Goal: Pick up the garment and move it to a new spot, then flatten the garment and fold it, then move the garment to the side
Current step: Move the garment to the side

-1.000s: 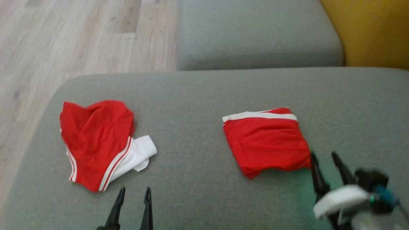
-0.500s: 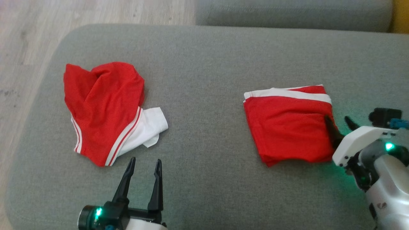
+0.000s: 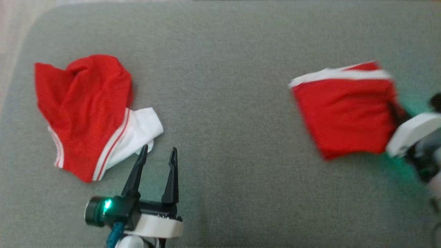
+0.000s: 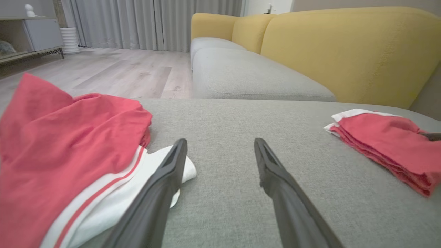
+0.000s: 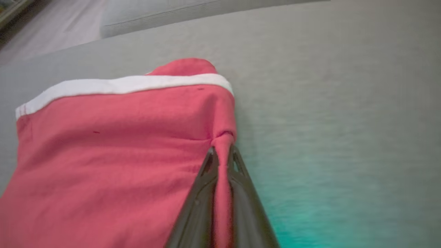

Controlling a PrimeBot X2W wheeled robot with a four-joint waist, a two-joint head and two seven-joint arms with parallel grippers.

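On the grey cushion, right claw pinches the folded red garment; left claw stands open

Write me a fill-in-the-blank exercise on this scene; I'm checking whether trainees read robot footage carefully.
1. The right gripper is ____ on the folded garment at its edge.
2. The left gripper has its jaws ____.
3. The crumpled garment is red with ____ trim.
4. The cushion under both garments is ____.
Missing words: shut; open; white; grey.
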